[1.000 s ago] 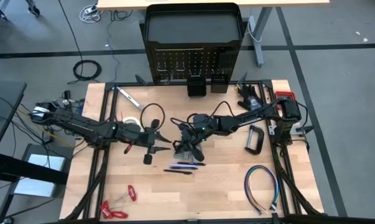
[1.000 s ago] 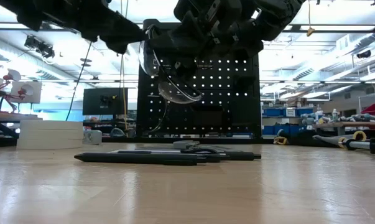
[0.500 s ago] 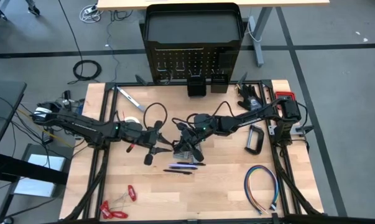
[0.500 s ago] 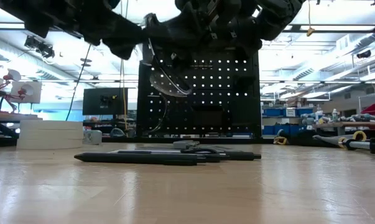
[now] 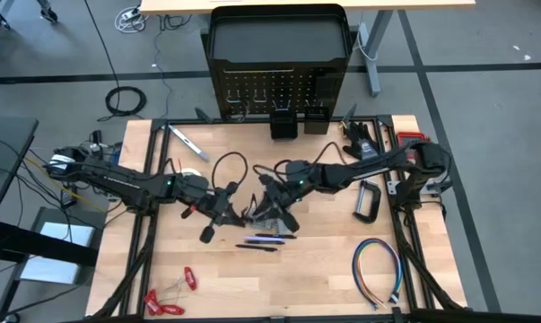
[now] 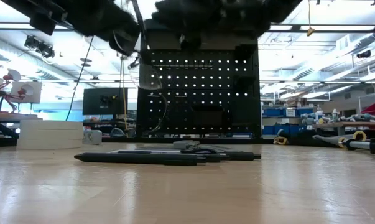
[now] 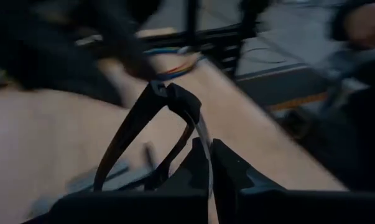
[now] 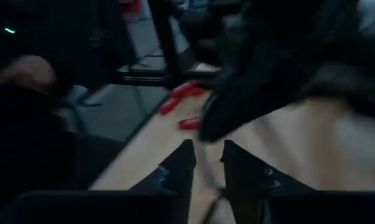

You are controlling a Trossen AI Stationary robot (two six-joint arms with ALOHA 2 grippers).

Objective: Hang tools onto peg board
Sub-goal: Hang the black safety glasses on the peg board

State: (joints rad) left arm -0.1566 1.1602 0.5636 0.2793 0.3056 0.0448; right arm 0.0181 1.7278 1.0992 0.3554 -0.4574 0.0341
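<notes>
On the left of the wooden table (image 5: 324,269), a silver bar-shaped tool (image 5: 187,142) lies at the far left corner and a white tape roll (image 5: 192,175) sits just right of the left arm's forearm, while red-handled hand tools (image 5: 167,301) rest at the near left edge. The left gripper (image 5: 237,208) is over the table's middle, clenched on the clear safety glasses with black temples; the left wrist view shows the fingers (image 7: 227,171) pinching the glasses, whose dark temples arch away from them. The right gripper (image 5: 268,199) is just beside it, and its own camera shows its fingers (image 8: 240,168) nearly closed with something dark between them, probably the same glasses, though that cannot be told for sure. The likeliest trouble is these two grippers so close together: if both pull on the glasses in different directions they could slip out of one grip, or the fingers could knock into each other. A dangling temple may also dip and snag the dark pens (image 5: 261,240) lying just nearer on the table, dragging them along. The peg board (image 5: 274,90) stands upright at the far edge, well apart from the grippers, so the glasses could swing during the carry and miss its small hooks. Further right lie the black C-clamp (image 5: 370,199) and the multicoloured wire loop (image 5: 378,269).
</notes>
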